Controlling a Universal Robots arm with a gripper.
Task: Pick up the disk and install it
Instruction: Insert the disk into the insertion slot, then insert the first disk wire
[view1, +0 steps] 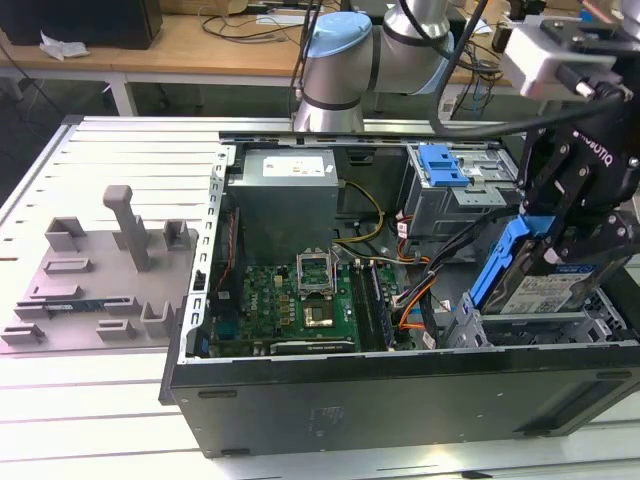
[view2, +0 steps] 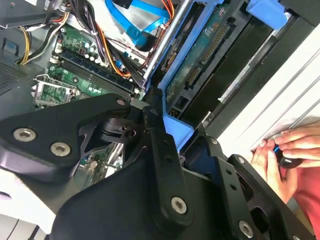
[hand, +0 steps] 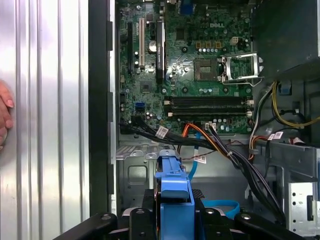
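Note:
My gripper (view1: 568, 243) is shut on the disk (view1: 540, 292), a silver drive with a white-and-blue label in a bright blue carrier frame. The disk hangs tilted on edge over the metal drive bay (view1: 520, 325) at the exterior view's right front corner of the open computer case (view1: 400, 385). In the first wrist view the blue carrier (hand: 172, 192) sits between my black fingers (hand: 141, 217). In the second wrist view the disk's green circuit underside (view2: 200, 50) and blue frame (view2: 176, 125) run away from the gripper (view2: 167, 131).
The green motherboard (view1: 300, 300), a grey power-supply box (view1: 285, 200) and a blue latch on a grey cage (view1: 442, 165) lie inside the case. Cable bundles (view1: 420, 290) run beside the bay. A grey fixture plate (view1: 95, 280) lies outside. A person's hand (view2: 285, 152) rests by the case.

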